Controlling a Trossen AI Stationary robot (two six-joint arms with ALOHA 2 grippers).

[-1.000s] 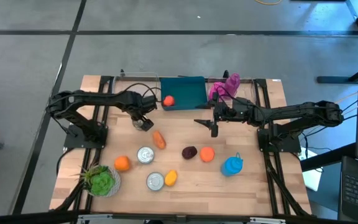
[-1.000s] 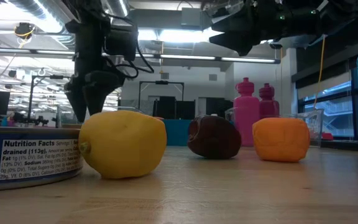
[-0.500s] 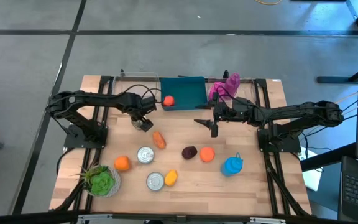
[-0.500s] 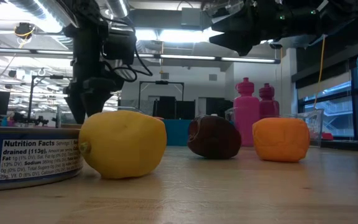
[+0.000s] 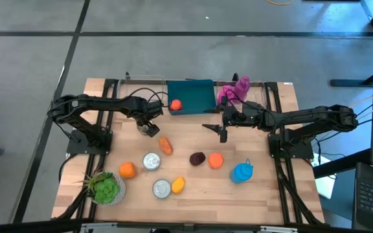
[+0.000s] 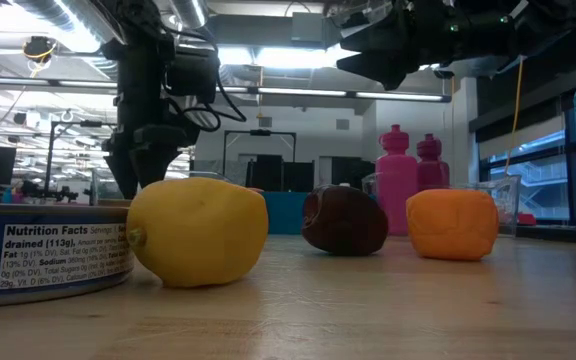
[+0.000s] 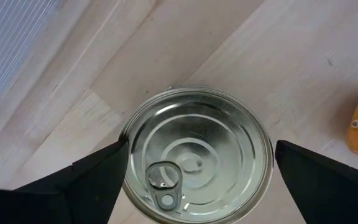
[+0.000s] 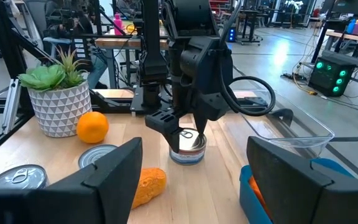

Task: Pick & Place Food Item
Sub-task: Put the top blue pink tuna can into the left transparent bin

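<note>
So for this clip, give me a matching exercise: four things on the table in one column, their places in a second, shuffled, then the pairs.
Things:
1. plant pot
2. blue bottle
3. tomato
4. left gripper

Places:
A. at the left edge of the teal bin
B. open over a tin can
C. front left corner of the table
D. front right, beside the orange block

Pairs: 1-C, 2-D, 3-A, 4-B

A potted plant [image 5: 105, 188], blue jug [image 5: 241, 172] and seemingly two pink bottles [image 5: 233, 90].
</note>
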